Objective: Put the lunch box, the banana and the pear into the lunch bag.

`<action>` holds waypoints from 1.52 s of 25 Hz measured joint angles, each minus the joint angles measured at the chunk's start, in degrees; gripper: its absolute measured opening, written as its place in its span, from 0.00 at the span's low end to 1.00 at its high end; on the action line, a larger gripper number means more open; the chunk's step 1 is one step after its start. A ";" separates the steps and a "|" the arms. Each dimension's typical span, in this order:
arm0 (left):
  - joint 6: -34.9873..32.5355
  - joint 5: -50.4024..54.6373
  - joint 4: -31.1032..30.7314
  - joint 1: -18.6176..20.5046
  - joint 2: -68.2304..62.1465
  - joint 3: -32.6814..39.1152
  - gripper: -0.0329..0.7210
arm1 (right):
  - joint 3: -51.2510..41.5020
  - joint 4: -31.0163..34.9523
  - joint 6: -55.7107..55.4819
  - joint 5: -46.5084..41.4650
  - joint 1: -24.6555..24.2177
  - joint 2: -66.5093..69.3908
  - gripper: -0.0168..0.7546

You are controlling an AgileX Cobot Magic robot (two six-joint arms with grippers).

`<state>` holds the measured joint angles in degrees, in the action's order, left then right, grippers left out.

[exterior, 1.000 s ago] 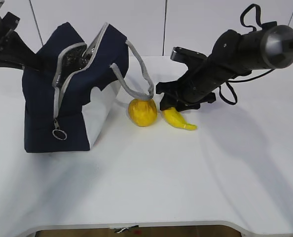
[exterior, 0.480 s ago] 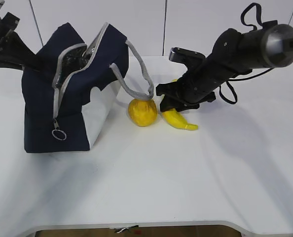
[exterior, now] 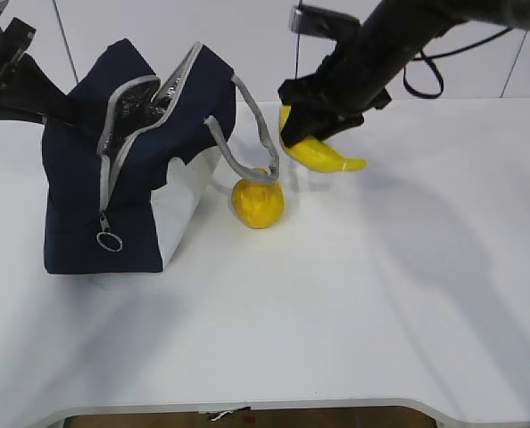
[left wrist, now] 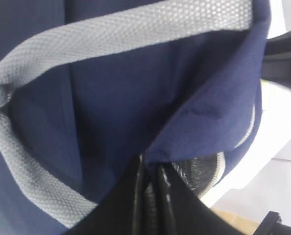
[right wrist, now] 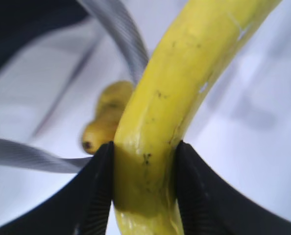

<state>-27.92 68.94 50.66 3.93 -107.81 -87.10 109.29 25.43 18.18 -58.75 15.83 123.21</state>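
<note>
The navy lunch bag (exterior: 113, 205) stands at the left of the table with its zipper open and silver lining showing. My left gripper (left wrist: 149, 169) is shut on the bag's fabric edge (left wrist: 204, 122) at the opening, holding it up. My right gripper (exterior: 302, 125) is shut on the yellow banana (exterior: 323, 153) and holds it in the air above the table, to the right of the bag; the banana fills the right wrist view (right wrist: 175, 98). The yellow-orange pear (exterior: 258, 202) rests on the table beside the bag's grey handle (exterior: 247, 134). The lunch box is the navy bag.
The white table (exterior: 354, 294) stretches to the right and front of the bag. The zipper's ring pull (exterior: 110, 241) hangs on the bag's front. The table's front edge (exterior: 247, 406) is near the bottom of the exterior view.
My right gripper has lifted the banana off the table beside the pear and raised it up and slightly left. The left gripper, bag and pear have stayed put.
</note>
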 joint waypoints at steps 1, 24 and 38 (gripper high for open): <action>0.00 0.00 0.29 0.00 0.00 0.00 0.06 | 2.80 0.00 0.00 -2.39 0.00 -0.23 0.43; 0.00 0.21 11.83 0.00 0.83 0.00 0.06 | 20.27 23.94 0.37 -12.70 6.63 5.07 0.43; 0.00 -0.61 13.30 0.00 0.83 0.00 0.06 | 17.40 19.72 -4.47 -12.70 7.27 5.07 0.43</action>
<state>-27.92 68.33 63.96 3.93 -106.98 -87.10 126.69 45.15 13.71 -71.45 23.10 128.28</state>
